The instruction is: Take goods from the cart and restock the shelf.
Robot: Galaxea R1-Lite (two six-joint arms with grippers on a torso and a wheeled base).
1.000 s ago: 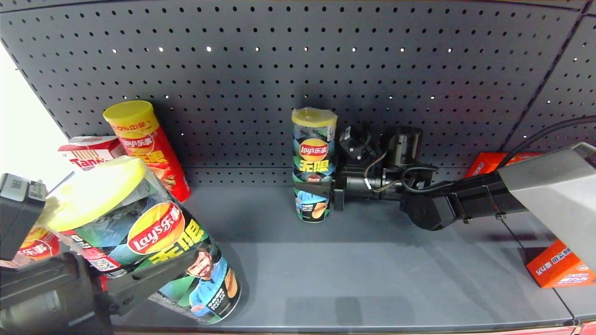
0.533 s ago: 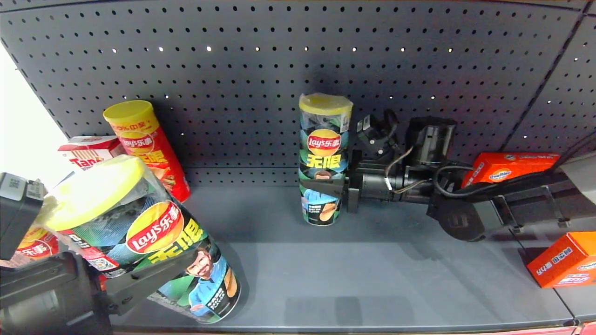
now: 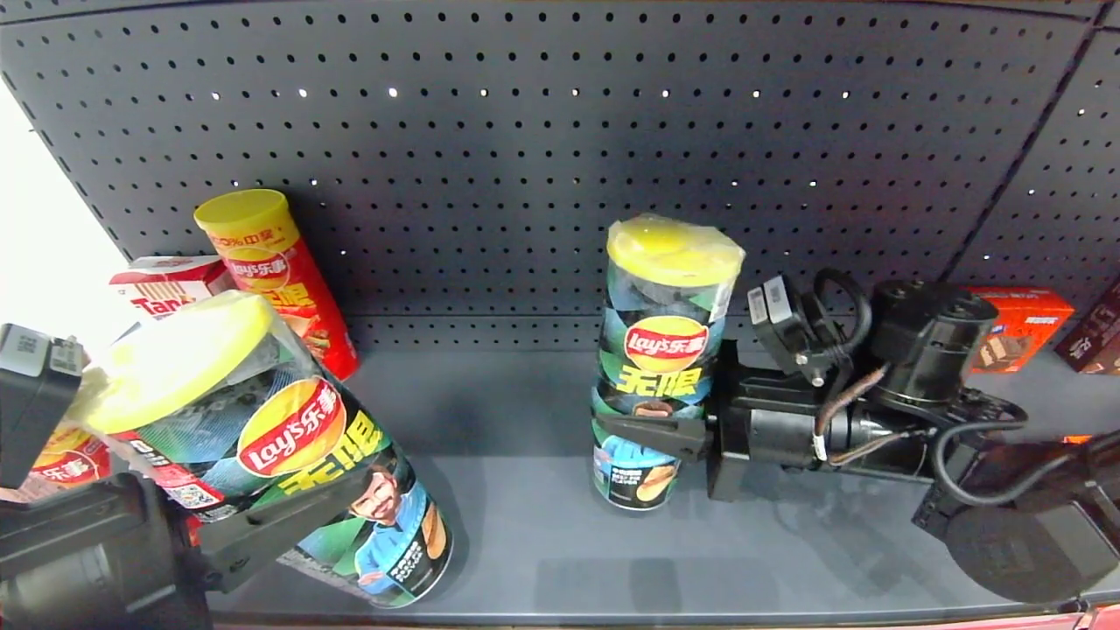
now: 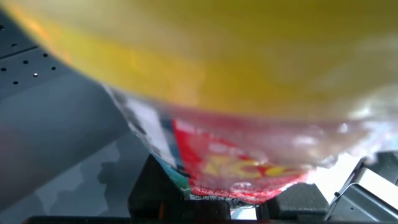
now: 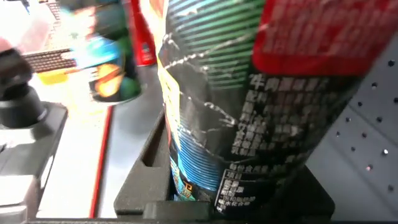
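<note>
Two green chip cans with yellow lids are held over the grey shelf (image 3: 542,534). My left gripper (image 3: 262,499) at the front left is shut on a tilted green can (image 3: 289,437); its yellow lid (image 4: 217,50) looms close in the left wrist view. My right gripper (image 3: 656,433) is shut on the second green can (image 3: 661,350), upright near the shelf's middle front. That can (image 5: 249,124) sits between the fingers in the right wrist view, with the left one's can (image 5: 106,68) farther off. Whether the right can touches the shelf is unclear.
A red chip can (image 3: 276,276) leans against the pegboard (image 3: 525,157) at the back left, beside a white and red box (image 3: 166,284). An orange box (image 3: 1015,328) and a dark box (image 3: 1094,337) lie at the back right. Bare shelf lies between the two held cans.
My right gripper has carried its green can from the back of the shelf toward the front and to the right. The left arm and its can have stayed still.
</note>
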